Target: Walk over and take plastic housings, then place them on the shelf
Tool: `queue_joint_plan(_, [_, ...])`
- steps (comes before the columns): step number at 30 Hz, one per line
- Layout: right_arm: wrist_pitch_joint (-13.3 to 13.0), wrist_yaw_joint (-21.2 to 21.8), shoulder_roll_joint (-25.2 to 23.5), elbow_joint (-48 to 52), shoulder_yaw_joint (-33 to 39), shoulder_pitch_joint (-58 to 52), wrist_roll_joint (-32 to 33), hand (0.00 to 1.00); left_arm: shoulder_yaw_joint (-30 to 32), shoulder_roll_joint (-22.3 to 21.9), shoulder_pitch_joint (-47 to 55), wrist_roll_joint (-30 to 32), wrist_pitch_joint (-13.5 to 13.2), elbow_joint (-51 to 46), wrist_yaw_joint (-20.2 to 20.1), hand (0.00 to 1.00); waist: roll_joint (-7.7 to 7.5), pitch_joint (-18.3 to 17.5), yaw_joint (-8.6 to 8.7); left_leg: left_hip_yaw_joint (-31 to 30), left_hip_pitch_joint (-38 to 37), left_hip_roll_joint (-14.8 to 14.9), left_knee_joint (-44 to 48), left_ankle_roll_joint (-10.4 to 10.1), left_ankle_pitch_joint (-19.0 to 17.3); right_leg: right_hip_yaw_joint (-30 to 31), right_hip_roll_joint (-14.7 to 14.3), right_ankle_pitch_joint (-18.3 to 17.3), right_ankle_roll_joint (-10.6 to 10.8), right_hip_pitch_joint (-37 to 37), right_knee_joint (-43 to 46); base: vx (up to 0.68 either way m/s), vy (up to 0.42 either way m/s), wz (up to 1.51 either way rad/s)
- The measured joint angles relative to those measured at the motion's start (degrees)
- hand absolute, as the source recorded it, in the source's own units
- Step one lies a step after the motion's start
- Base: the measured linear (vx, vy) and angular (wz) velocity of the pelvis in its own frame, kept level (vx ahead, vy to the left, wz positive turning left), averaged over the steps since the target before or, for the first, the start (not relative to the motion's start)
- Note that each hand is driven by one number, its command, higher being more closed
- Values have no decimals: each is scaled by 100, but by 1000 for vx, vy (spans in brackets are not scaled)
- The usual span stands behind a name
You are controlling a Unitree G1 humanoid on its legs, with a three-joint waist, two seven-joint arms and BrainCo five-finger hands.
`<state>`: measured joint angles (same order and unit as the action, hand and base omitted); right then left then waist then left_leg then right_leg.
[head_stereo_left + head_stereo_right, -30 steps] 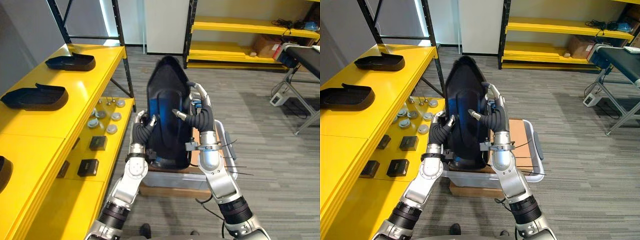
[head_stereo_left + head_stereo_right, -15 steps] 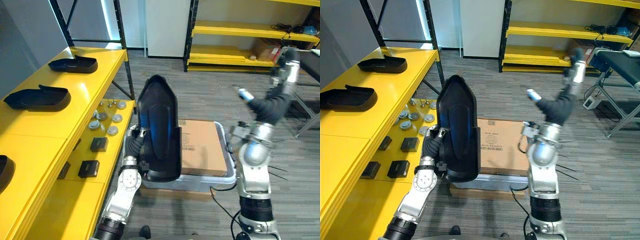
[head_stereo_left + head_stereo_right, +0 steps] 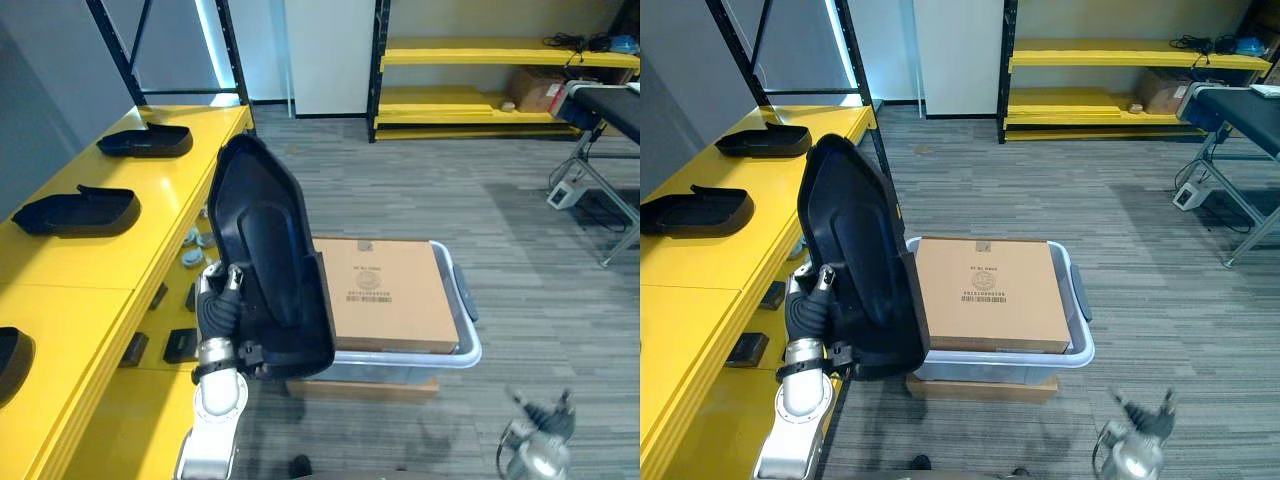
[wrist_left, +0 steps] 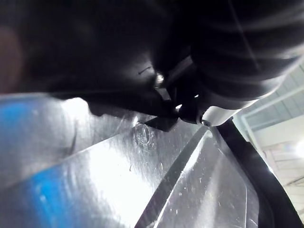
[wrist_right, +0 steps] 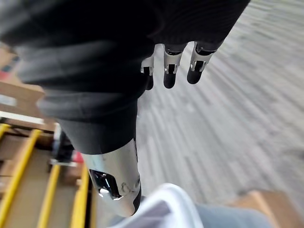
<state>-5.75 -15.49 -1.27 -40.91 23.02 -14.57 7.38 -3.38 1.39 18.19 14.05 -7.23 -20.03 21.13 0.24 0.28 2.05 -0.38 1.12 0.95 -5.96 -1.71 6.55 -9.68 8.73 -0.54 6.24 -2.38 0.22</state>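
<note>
Beside the shelf edge (image 3: 155,258), left robot hand (image 3: 222,305) clasps upright housing (image 3: 265,250); right robot hand (image 3: 545,418) hangs slack.

Left hand (image 3: 220,305) gripping, right hand (image 5: 172,71) hanging loose.
The left arm is holding the housing (image 3: 265,250) upright with curled fingers; the right arm is hanging low, fingers relaxed.

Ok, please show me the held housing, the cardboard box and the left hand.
black plastic housing (image 3: 265,240): left eye view, raised middle.
cardboard box (image 3: 385,290): left eye view, top face.
left hand (image 3: 218,310): left eye view, dark ribbed cover.
</note>
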Motion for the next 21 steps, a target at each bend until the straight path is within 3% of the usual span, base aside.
queue_joint_plan(5, [67,322,-181,-377,-705,-34,72,0,-62,-143,211,-208,-51,-328,-107,100,-126,92,-283,-685,189,-122,12,-20,20,-774,75,-322,40,-135,404,-29,-32,84])
queue_joint_plan(8, [57,314,-157,-377,-870,106,104,0,-103,-194,291,-323,-92,-652,-105,100,-195,247,-328,-1541,741,-317,368,-25,25,-2094,262,-689,63,-179,911,0,-43,221])
queue_joint_plan(9, [55,310,-142,-374,-896,162,105,0,-93,-210,283,-335,-93,-671,-97,100,-195,303,-384,-1613,811,-344,413,-25,26,-2292,326,-755,70,-208,1010,-8,-18,162])
queue_joint_plan(10, [41,289,-103,-366,-995,233,105,0,-90,-249,280,-389,-92,-696,-92,100,-176,373,-552,-1685,989,-412,522,-23,25,-2641,377,-883,87,-270,1194,-27,-40,139])
queue_joint_plan(11, [38,286,-92,-357,-1055,368,105,0,-96,-272,284,-443,-92,-727,-94,100,-158,417,-652,-1543,1133,-427,593,-3,12,-2905,419,-966,96,-298,1322,-39,-52,179])
queue_joint_plan(13, [12,254,-77,-316,-1231,594,104,0,-118,-352,248,-448,-94,-752,-103,100,-197,511,-694,-622,1324,-360,732,617,-347,-3634,581,-1010,123,-513,1324,-13,-28,175])
queue_joint_plan(14, [-21,239,-43,-316,-1300,736,99,0,-131,-390,238,-450,-128,-757,-100,100,-213,561,-770,268,1532,-121,1111,698,-407,-3929,663,-1042,167,-599,1317,27,46,124])
queue_joint_plan(16, [-24,237,-28,-247,-1331,857,97,0,-154,-469,199,-490,-178,-760,-102,100,3,547,-784,1534,1666,238,1559,735,-480,-4359,648,-1120,325,-863,1434,72,56,123])
queue_joint_plan(17, [-20,244,-14,-251,-1452,840,97,0,-186,-446,179,-492,-228,-760,-112,100,-51,545,-754,2139,1644,335,1650,741,-483,-4589,721,-1107,376,-986,1436,118,51,119])
queue_joint_plan(19, [-20,304,-28,-216,-1502,865,97,0,-240,-442,105,-516,-280,-760,-112,100,-7,508,-777,2808,1652,423,1698,777,-507,-4763,795,-1073,426,-1086,1327,145,71,84])
queue_joint_plan(21, [9,325,-117,-215,-1523,930,94,0,-296,-442,86,-591,-316,-713,-136,100,-88,524,-772,2777,1686,165,1667,877,-592,-4809,939,-955,283,-1124,1265,191,127,56])
